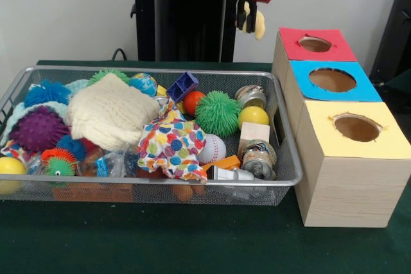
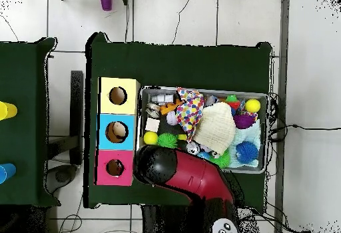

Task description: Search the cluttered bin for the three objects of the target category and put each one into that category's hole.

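My gripper (image 1: 248,20) hangs high at the back, just left of the red-topped box (image 1: 292,46) and above the bin's far right corner. It is shut on a small pale yellow object (image 1: 260,25) that dangles beside the dark fingers. In the overhead view the arm's head (image 2: 154,165) covers the gripper, next to the red box (image 2: 106,177). The wire bin (image 1: 290,171) holds a cream knitted cloth (image 1: 109,113), a spotted cloth (image 1: 170,142), a green spiky ball (image 1: 218,112), a yellow ball (image 1: 253,117) and metal cans (image 1: 258,158).
Three wooden boxes with round holes stand in a row right of the bin: red, blue (image 1: 363,91) and yellow (image 1: 385,145). Something pale shows inside the blue hole (image 2: 118,132). A purple spiky ball (image 1: 37,128), a blue brick (image 1: 183,85) and a baseball (image 1: 213,149) also lie in the bin.
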You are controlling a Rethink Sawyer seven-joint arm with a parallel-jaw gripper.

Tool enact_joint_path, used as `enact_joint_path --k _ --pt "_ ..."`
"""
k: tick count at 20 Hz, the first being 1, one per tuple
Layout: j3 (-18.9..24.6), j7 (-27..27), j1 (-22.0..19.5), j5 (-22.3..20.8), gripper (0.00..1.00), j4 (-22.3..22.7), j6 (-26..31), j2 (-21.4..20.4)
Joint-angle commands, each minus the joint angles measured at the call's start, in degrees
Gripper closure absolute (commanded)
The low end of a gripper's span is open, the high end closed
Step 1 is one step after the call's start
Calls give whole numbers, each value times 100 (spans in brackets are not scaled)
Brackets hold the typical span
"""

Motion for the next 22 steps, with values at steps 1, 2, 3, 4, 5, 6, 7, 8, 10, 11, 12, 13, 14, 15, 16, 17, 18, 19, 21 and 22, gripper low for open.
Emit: enact_joint_path --k 1,2,3,4,5,6,7,8,10,11,12,13,14,15,16,17,18,19,21,22 --pt "323 1420 365 480 100 288 -152 -42" --pt "315 1449 425 535 100 317 -165 -53" --pt "294 1475 486 576 100 320 -164 -59" --pt "262 1494 547 609 100 318 -149 -63" --pt "230 1512 607 641 100 317 -135 -68" --pt "213 1520 655 680 100 330 -138 -69" --pt "193 1538 711 722 100 334 -119 -81" --pt "174 1555 766 763 100 337 -100 -94" --pt "112 1614 892 823 100 305 -45 -106" --pt "87 1625 940 850 100 297 -52 -94" --pt "68 1617 966 873 100 277 -59 -68" --pt "53 1610 995 899 100 281 -110 -36" --pt "35 1582 997 913 100 256 -141 9" --pt "24 1566 1012 928 100 256 -195 48" --pt "21 1543 1020 939 100 276 -266 83" --pt "19 1520 1027 950 100 295 -338 117" --pt "29 1495 1017 961 100 293 -403 162" --pt "39 1482 1019 973 100 308 -490 210" --pt "56 1460 1026 997 100 334 -656 306" --pt "50 1448 1021 993 100 305 -708 367"
